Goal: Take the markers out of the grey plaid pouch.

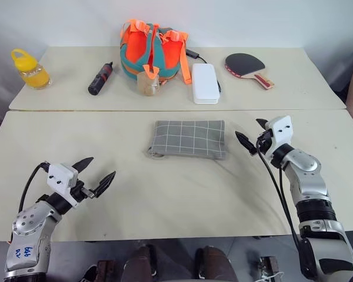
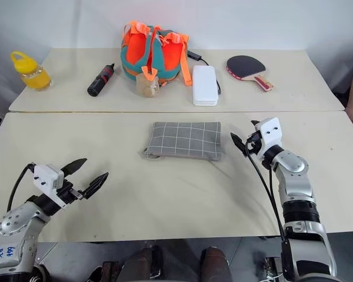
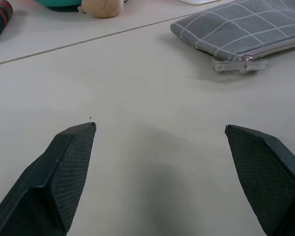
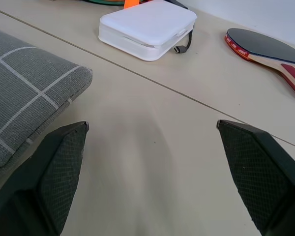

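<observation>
Your flat grey plaid fabric pouch lay zipped at the middle of the pale surface. Left gripper and right gripper hung released, empty. Risk — a one-sided zipper tug could drag the unpinned pouch.

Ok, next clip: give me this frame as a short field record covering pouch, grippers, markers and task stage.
pouch: grey plaid pouch flat on the near table, zipper looks shut
left gripper: left gripper open, apart from the pouch
right gripper: right gripper open, just beside the pouch's end, not touching
markers: none visible
far table: orange-and-teal bag, white case, paddle, yellow bottle
stage: not started
</observation>
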Available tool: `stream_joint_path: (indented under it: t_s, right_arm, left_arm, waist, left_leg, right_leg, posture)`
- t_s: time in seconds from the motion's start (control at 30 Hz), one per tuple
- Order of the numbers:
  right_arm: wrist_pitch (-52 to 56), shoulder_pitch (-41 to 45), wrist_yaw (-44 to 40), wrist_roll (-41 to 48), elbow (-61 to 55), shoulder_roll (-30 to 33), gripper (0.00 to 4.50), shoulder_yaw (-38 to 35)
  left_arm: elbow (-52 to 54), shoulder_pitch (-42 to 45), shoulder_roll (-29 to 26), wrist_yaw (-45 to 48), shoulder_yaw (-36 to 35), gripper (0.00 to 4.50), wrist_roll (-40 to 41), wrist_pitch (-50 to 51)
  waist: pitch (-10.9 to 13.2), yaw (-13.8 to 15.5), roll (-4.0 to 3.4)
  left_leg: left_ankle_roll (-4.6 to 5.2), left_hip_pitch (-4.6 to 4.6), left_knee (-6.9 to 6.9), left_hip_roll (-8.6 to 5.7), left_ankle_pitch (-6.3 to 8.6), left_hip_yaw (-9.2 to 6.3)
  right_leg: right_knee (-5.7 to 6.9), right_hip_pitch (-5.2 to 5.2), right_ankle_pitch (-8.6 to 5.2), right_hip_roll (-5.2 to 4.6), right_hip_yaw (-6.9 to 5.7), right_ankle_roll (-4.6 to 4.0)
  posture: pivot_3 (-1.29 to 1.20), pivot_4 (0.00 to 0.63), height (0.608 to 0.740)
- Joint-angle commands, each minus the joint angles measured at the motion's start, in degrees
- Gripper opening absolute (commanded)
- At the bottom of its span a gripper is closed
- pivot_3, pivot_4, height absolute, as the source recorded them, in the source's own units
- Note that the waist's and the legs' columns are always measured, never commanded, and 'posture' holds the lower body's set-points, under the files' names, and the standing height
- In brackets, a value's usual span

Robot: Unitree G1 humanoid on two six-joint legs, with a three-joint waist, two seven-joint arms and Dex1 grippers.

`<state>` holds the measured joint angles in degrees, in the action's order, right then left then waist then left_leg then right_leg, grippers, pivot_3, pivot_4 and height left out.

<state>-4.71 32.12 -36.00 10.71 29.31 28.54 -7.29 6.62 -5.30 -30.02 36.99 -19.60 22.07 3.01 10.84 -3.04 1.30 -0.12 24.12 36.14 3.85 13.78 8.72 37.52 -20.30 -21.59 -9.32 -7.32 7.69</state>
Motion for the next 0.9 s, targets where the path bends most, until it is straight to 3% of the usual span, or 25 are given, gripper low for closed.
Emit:
stream_joint_path:
  t_s: [0.03, 0.9]
  right_arm:
    - [-0.3, -0.4, -0.4, 0.7, -2.8, 0.4, 4.38, -0.8]
    - [5.8, 0.2, -0.7, 2.0, -13.3, -6.2, 4.38, 2.3]
  left_arm:
    - [2.2, -0.2, -0.6, 0.5, 0.0, 4.48, -0.3, -1.0]
    - [0.3, 2.2, 0.0, 0.1, 0.7, 4.48, -1.9, -3.8]
  waist:
    - [0.0, 0.0, 0.00]
    - [0.0, -0.1, 0.00]
  left_leg:
    - [0.00, 0.00, 0.00, 0.00, 0.00, 0.02]
    - [0.00, 0.01, 0.00, 0.05, 0.00, 0.26]
  right_leg:
    - [0.00, -0.03, 0.00, 0.00, 0.02, 0.00]
    - [0.18, -0.25, 0.00, 0.03, 0.28, 0.00]
  posture:
    - [0.00, 0.150, 0.740]
    - [0.00, 0.150, 0.740]
